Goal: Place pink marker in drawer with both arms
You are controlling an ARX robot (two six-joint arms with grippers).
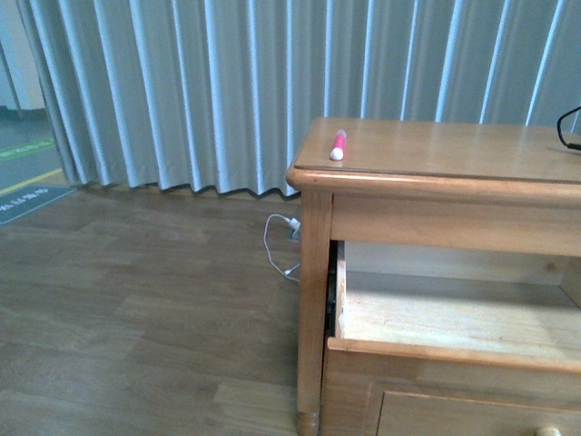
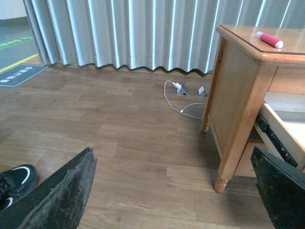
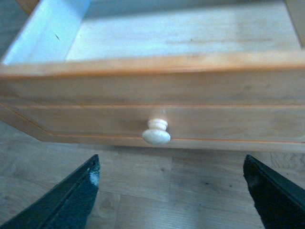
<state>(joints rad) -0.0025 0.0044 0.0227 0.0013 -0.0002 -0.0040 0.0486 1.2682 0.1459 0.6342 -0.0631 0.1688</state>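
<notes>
The pink marker [image 1: 338, 145] with its white end lies on the cabinet top near the front left corner; it also shows in the left wrist view [image 2: 269, 40]. The drawer [image 1: 454, 318] stands pulled open, its bare-wood interior empty. In the right wrist view the drawer front [image 3: 214, 121] with its pale knob [image 3: 156, 133] is just beyond my right gripper [image 3: 171, 191], which is open and empty. My left gripper [image 2: 176, 191] is open and empty, high over the floor, left of the cabinet. Neither arm shows in the front view.
The wooden cabinet [image 1: 427, 173] has a second drawer front [image 1: 472, 418] below. A white cable [image 2: 178, 98] and floor sockets lie by the curtain [image 1: 227, 82]. A black shoe [image 2: 12, 183] is at the floor's near left. A black cord [image 1: 570, 127] sits at the cabinet top's right.
</notes>
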